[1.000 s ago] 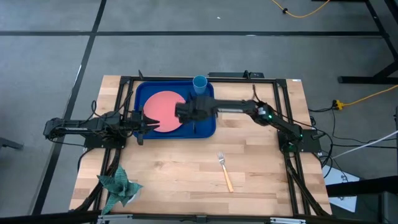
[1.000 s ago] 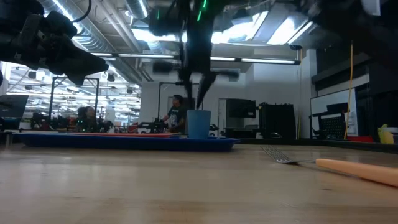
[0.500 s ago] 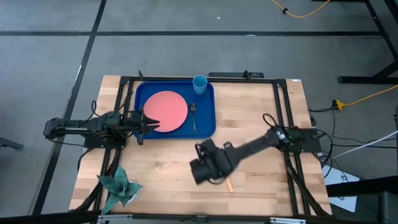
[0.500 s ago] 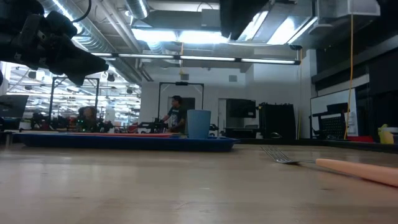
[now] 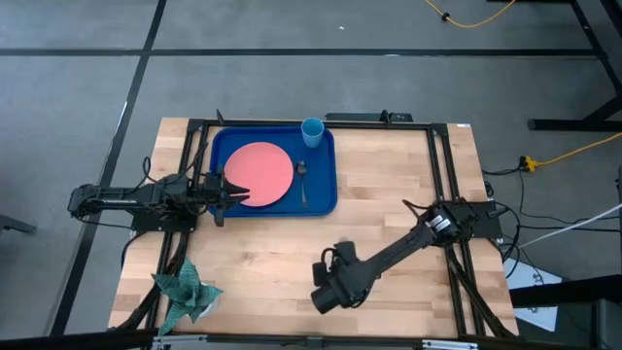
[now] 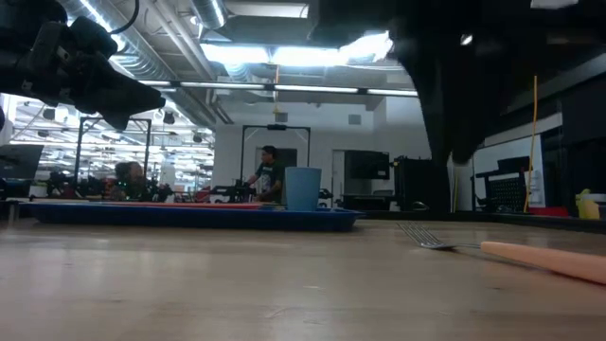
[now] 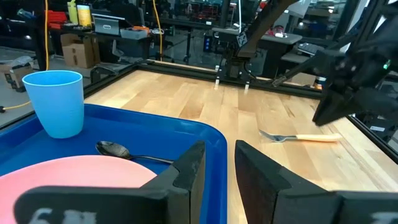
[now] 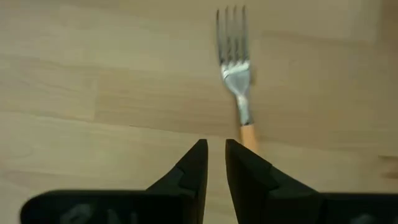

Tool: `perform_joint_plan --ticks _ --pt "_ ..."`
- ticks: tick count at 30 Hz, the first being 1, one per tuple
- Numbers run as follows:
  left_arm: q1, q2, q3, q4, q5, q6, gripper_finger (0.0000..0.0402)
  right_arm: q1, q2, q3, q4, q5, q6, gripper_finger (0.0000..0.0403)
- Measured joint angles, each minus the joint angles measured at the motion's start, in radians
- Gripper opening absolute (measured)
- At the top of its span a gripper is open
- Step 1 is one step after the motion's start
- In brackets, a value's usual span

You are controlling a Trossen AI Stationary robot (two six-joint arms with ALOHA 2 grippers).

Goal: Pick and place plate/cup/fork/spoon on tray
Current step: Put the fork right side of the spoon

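Note:
The dark-blue tray [image 5: 222,146] lies at the table's far left. On it rest the salmon-pink plate [image 5: 259,173], the light-blue cup [image 5: 312,130] upright in the far right corner, and the dark spoon [image 5: 302,180] beside the plate. The fork [image 8: 239,74], with silver tines and a tan handle, lies flat on the wood near the front edge; it also shows in the low view [image 6: 445,242]. My right gripper [image 8: 213,155] hangs above the fork's handle, fingers a narrow gap apart, touching nothing; in the high view [image 5: 333,279] it hides the fork. My left gripper [image 7: 219,163] waits, narrowly open, at the tray's left rim [image 5: 229,192].
A green folded-paper object [image 5: 185,290] lies at the table's near left corner. Black frame rails [image 5: 442,175] run along the table's sides. Bare wood stretches between the tray and the fork. People and equipment show in the room beyond the table.
My right gripper has left the tray, where the spoon now lies beside the plate. It has swung toward the table's near edge and come down over the fork. The fork, plate and cup have stayed in place.

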Motion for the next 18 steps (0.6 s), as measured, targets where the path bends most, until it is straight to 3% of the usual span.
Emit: perform_joint_plan --ticks 5,18 --pt "0.0 0.0 0.0 0.0 0.0 0.0 0.008 -0.006 0.0 -0.045 0.034 -0.074 0.004 0.0062" --pt "0.0 0.0 0.0 0.0 0.0 0.0 0.008 0.0 -0.004 -0.136 0.057 -0.103 -0.004 0.0062"
